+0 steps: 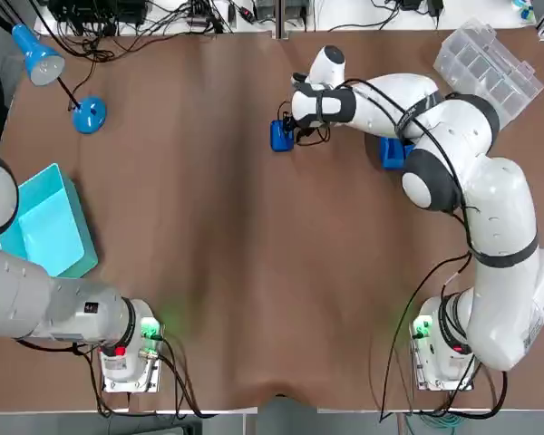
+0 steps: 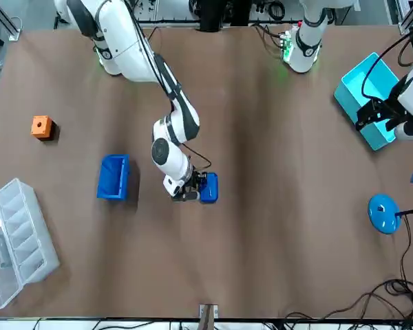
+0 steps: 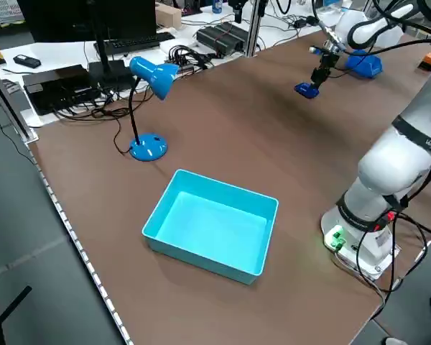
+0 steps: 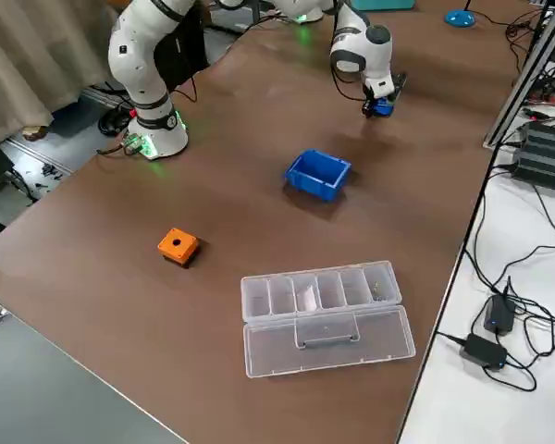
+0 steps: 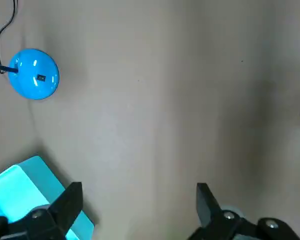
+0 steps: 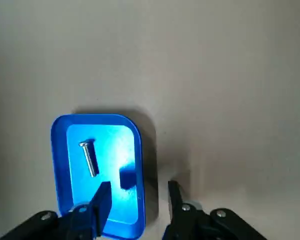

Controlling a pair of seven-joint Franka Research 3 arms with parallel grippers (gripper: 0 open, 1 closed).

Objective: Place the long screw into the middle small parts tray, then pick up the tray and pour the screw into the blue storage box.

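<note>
**While the screw lies in the tray, the right gripper straddles its rim**

Where the right arm reaches out across the table point(image 1: 236, 254), its right gripper point(image 6: 137, 187) hangs low over the small blue tray point(image 6: 112, 145). The jaws are parted. One finger stands over the tray's floor and the other outside on the bare table, so one long wall sits between them. I see no squeeze on that wall. The long screw point(image 6: 89, 158) lies flat inside the tray, towards the other long wall and close to the inner finger.

The tray sits alone about mid-width on the far half of the table, away from every edge. A larger blue bin point(image 2: 113, 177) stands near it on the robot's right. Farther out that way are an orange cube point(image 2: 41, 126) and a clear compartment case point(image 2: 17, 230), the case close to the far right corner.

The turquoise storage box point(image 3: 212, 230) rests close to the table's left edge, with a clear strip of table between. A blue desk lamp point(image 3: 147, 147) stands beyond it, near the far left corner. Between tray and box the brown top runs wide and bare.

The left gripper point(image 5: 137, 192) hovers by the box, its jaws spread wide with nothing between them.
</note>
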